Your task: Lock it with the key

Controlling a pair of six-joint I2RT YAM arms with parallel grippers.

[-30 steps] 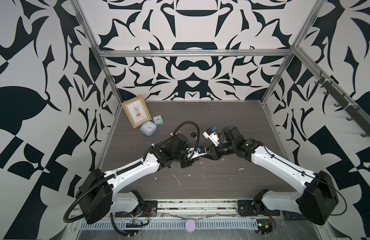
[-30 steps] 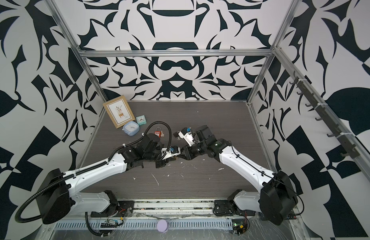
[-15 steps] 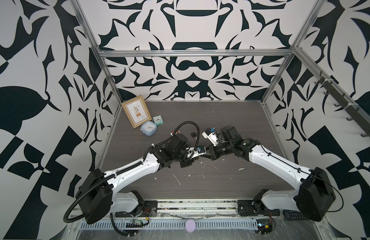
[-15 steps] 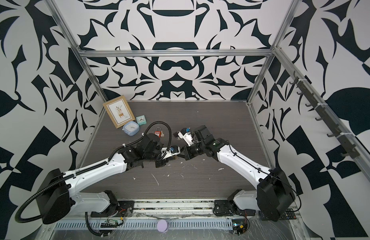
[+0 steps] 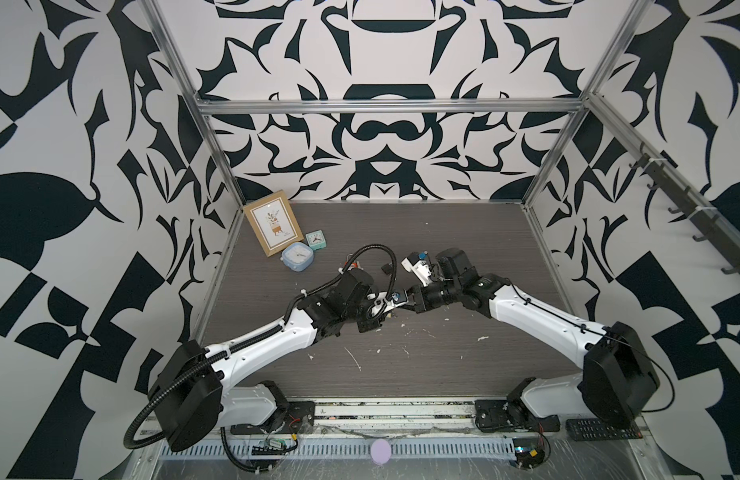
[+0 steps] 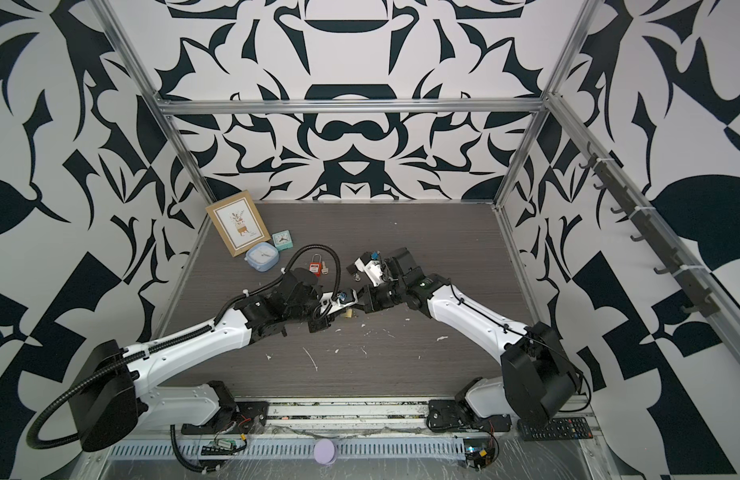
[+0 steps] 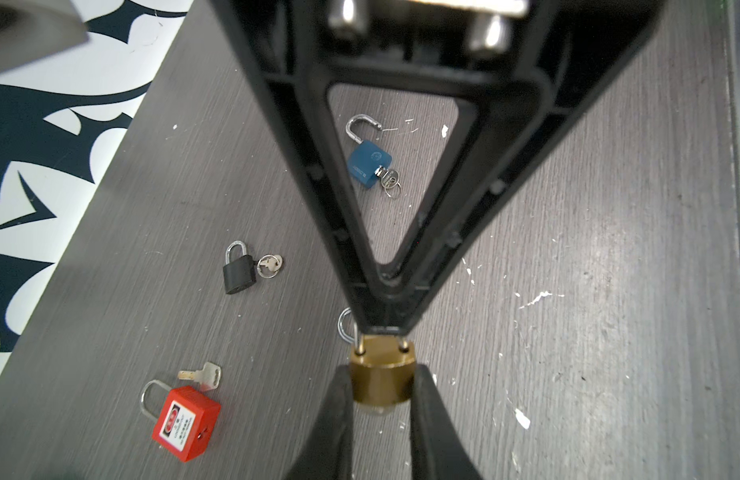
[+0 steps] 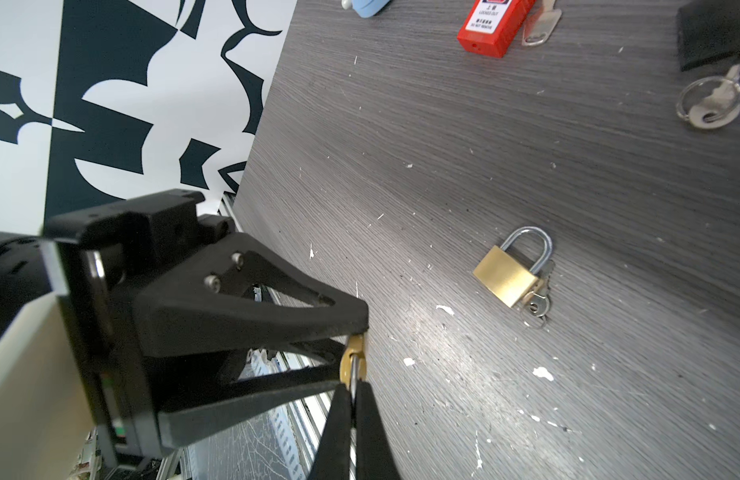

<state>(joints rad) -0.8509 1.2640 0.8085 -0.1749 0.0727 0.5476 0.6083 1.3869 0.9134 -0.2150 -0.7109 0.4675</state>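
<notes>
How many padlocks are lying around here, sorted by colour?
Brass: 2, the held brass padlock and the loose brass padlock
Red: 1, the red padlock
Black: 1, the black padlock
Blue: 1, the blue padlock
Total: 5 padlocks

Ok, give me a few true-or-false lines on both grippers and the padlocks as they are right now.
1. The left gripper is shut on the held brass padlock. True.
2. The right gripper is open and clear of it. False: it is shut on that padlock's shackle.
3. The blue padlock has its shackle closed. False: it stands swung open.
4. The red padlock has a loose key lying beside it on the table. True.
5. A second brass padlock lies on the table. True.
</notes>
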